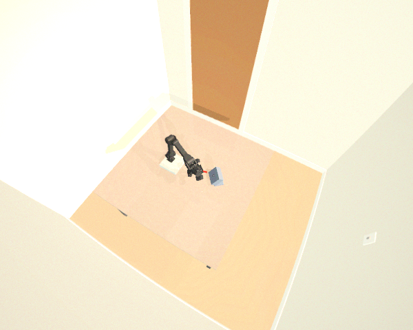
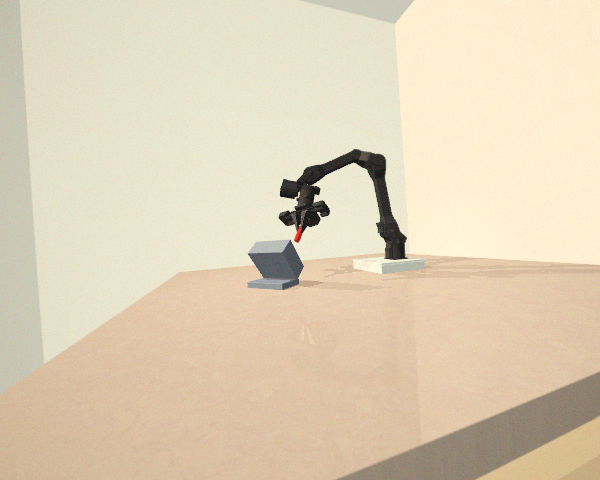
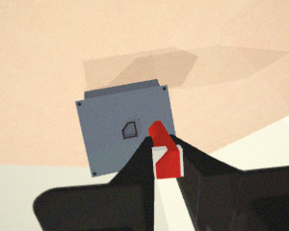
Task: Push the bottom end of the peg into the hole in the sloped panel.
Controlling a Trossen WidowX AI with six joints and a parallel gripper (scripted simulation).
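Pale cream walls (image 2: 186,129) surround my table (image 2: 290,361); a brown door (image 1: 224,53) stands beyond, with orange floor (image 1: 270,230) and a wall socket (image 1: 369,238).

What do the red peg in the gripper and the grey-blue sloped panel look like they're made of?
The red flat-sided peg looks like matte plastic or painted material: flat, even colour and no shine. The grey-blue sloped panel could be painted metal or plastic: uniform dull face, crisp edges, small dark dots at its corners like fasteners. Neither shows grain or texture, so this stays uncertain.
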